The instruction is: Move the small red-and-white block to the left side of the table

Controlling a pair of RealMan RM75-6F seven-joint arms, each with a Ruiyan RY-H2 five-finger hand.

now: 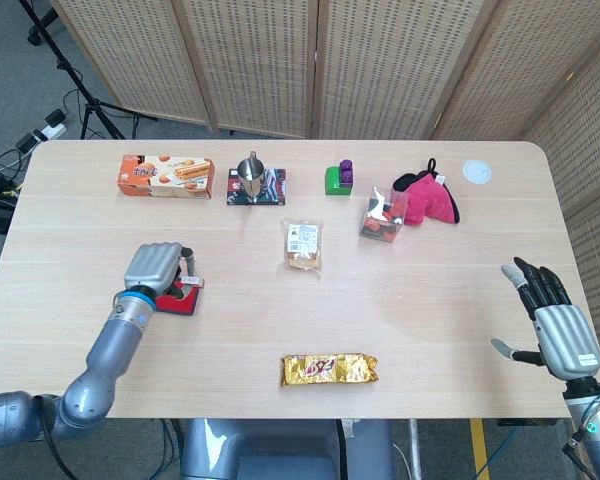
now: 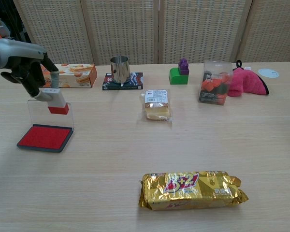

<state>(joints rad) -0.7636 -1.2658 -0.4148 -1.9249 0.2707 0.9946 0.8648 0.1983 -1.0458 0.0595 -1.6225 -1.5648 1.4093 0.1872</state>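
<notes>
Wicker screens backed the table [image 1: 400, 320]. Above the ink pad [image 2: 44, 137], the left hand [image 2: 31, 72] pinched the block [image 2: 55, 100] clear of the surface. It appeared light, rigid and smooth; its white upper half was the hold point. The right hand [image 1: 550, 315] was spread, holding nothing.

Table [image 1: 430, 330] is pale wood grain. Beside the red ink pad [image 2: 44, 137] with its clear lid, the block [image 2: 56, 101] is white on top, red below; left hand [image 1: 156, 268] is silver-grey with black fingers, right hand [image 1: 555, 322] likewise. Behind the pad: orange biscuit box [image 1: 166, 175], steel cup [image 2: 120, 69] on a dark booklet [image 2: 123, 81]. Further right: green block [image 2: 178, 76] with purple piece on top, pink cloth [image 1: 428, 199] edged black, white disc [image 1: 478, 171]. Gold wrapper [image 2: 191, 189] carries red lettering.
</notes>
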